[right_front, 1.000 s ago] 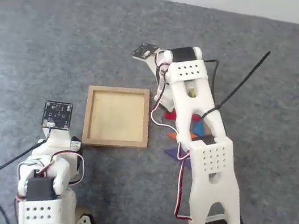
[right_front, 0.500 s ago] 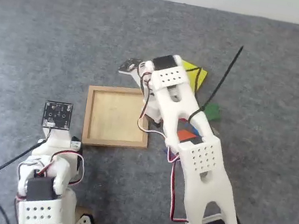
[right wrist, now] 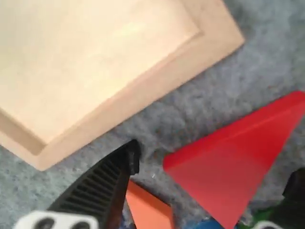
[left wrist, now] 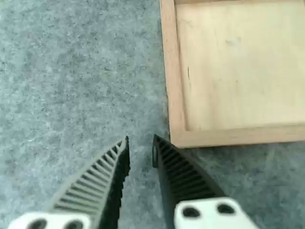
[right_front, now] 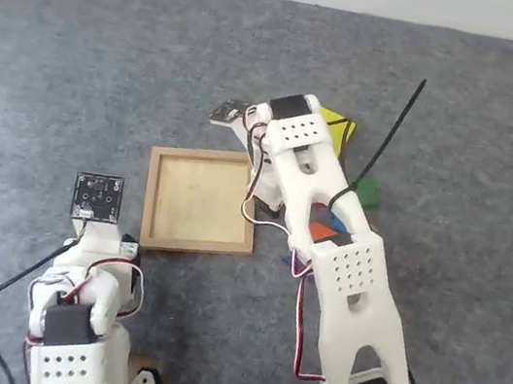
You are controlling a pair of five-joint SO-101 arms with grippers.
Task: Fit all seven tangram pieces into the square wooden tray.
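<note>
Idling at the left, the left gripper (left wrist: 139, 143) sits barely parted and empty by the bare wooden tray (right_front: 150, 196). The right gripper (right wrist: 212, 169), swung trayward, gapes wide astride the red triangle (right wrist: 236, 160), nothing clamped yet. Its shift has uncovered the yellow piece (right_front: 335, 126) and green piece (right_front: 367, 191).

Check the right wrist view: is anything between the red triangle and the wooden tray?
No other piece. Bare grey carpet separates the red triangle from the rim of the wooden tray. One finger of the open right gripper hangs over that gap, beside the triangle's corner; the tray floor looks empty.
</note>
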